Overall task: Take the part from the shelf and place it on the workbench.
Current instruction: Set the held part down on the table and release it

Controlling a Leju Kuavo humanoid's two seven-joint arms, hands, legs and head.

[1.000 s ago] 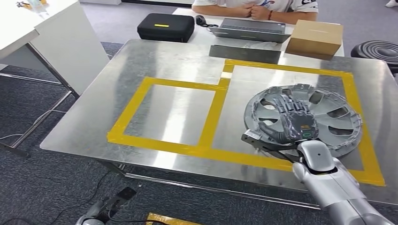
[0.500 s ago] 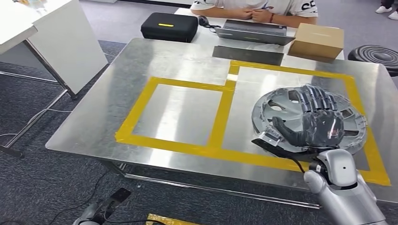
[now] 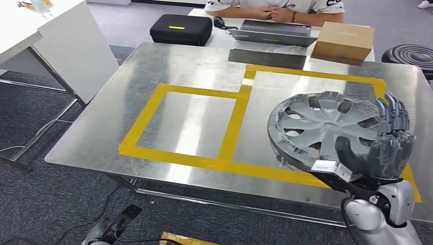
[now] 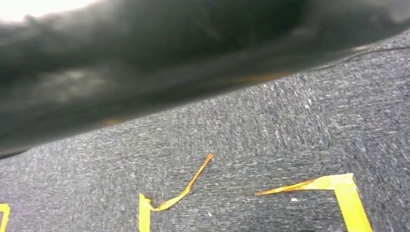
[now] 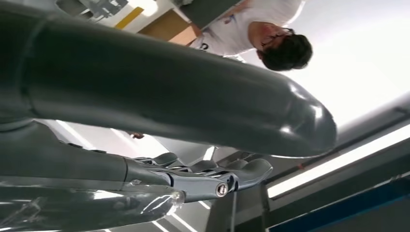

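right robot hand (image 3: 384, 148): fingers apart, holding nothing, raised just beside the near right rim of the part. left robot hand: state cannot be told. part (image 3: 327, 128): grey wheel cover, lying flat, spoked face up, on the counter (image 3: 194, 66), inside the right-hand square of yellow tape (image 3: 232, 125); round, so no long axis; its flat face points upward. step, as judged: placing looks done, release stage. next move calls for drawing the arm clear without catching the rim. beyond: black case (image 3: 180, 29), laptop (image 3: 270, 31), cardboard box (image 3: 342, 42), a seated person (image 3: 273, 7).
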